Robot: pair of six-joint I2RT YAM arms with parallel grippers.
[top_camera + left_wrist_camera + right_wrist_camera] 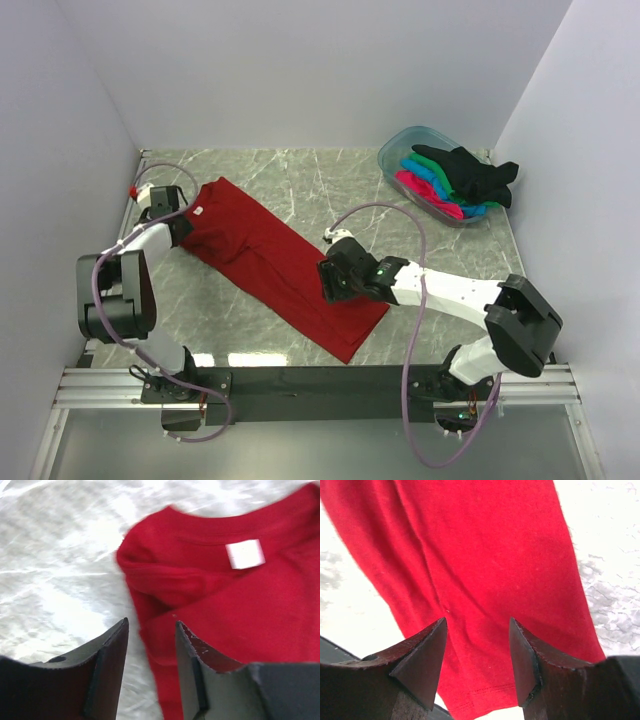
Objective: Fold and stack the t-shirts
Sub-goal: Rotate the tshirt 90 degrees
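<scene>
Shirt (pixel 270 260), dark red, lies diag. across desk (pixel 330 190), folded long. L claw (pixel 151 625) half open by collar, empty. R claw (pixel 477 622) half open over hem, empty. 4 other shirts (pixel 460 175) heaped in tub (pixel 395 150).

Clear bluish plastic tub (pixel 388 158) at far right of marble table (pixel 300 175) (grey, white-veined)

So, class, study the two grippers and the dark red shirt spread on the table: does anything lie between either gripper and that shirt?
Nothing visible does. The left gripper hangs open over the collar end of the red shirt, and the right gripper hangs open over its hem end, with no other object beneath either.
</scene>
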